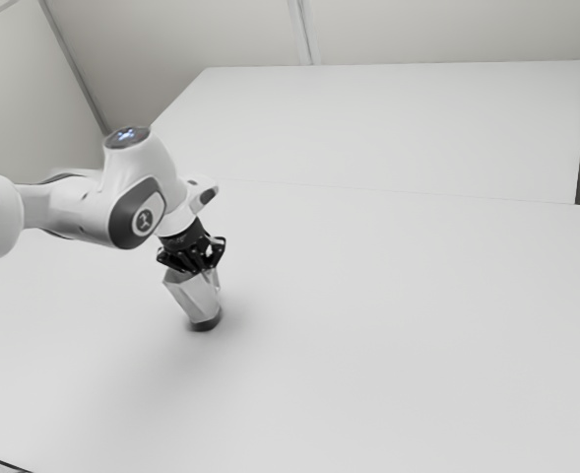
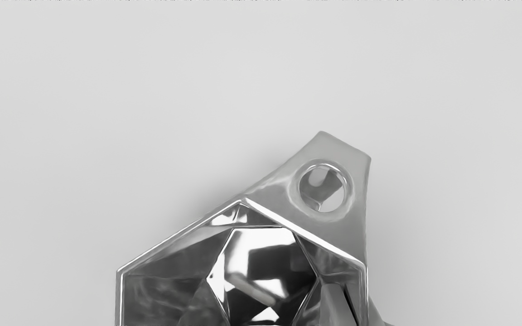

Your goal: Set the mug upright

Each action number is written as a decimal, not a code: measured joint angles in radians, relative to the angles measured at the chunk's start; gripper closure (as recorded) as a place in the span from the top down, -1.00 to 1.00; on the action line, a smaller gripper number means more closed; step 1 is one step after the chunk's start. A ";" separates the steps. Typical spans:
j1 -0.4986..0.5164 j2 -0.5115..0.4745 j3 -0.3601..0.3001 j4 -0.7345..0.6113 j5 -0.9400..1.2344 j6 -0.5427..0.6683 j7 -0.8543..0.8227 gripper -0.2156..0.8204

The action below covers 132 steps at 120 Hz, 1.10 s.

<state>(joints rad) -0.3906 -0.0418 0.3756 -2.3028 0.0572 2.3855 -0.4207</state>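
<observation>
Below the black gripper (image 1: 193, 264) in the exterior view is the silver, faceted mug (image 1: 193, 296). Its wide end is up against the gripper and its narrower, dark bottom end is down at the tabletop, with a slight lean in that view. From the wrist camera I look into the open mouth of the mug (image 2: 265, 258), down to its shiny six-sided bottom. A flat handle (image 2: 279, 194) with a round hole sticks out from its side. Part of the gripper (image 2: 360, 312) overlaps the mug's rim beside the handle. How firmly it holds the mug is not visible.
The broad white table (image 1: 398, 325) stretches around the mug. Behind it in the exterior view lies another white surface (image 1: 388, 123), with pale walls beyond. A dark edge crosses the lower left corner.
</observation>
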 joint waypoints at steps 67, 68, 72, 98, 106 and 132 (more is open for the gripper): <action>-0.025 0.051 0.000 0.037 -0.003 0.043 -0.051 -0.02; -0.026 0.051 0.000 0.037 -0.003 0.042 -0.051 0.01; -0.027 0.050 0.000 0.039 -0.005 0.038 -0.051 0.09; -0.034 0.039 0.000 0.059 -0.010 0.004 -0.051 0.41; -0.036 0.029 0.000 0.066 -0.011 -0.013 -0.050 0.45; -0.022 0.004 0.000 0.133 -0.012 -0.103 -0.031 0.54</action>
<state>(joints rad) -0.4125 -0.0378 0.3760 -2.1700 0.0448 2.2830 -0.4515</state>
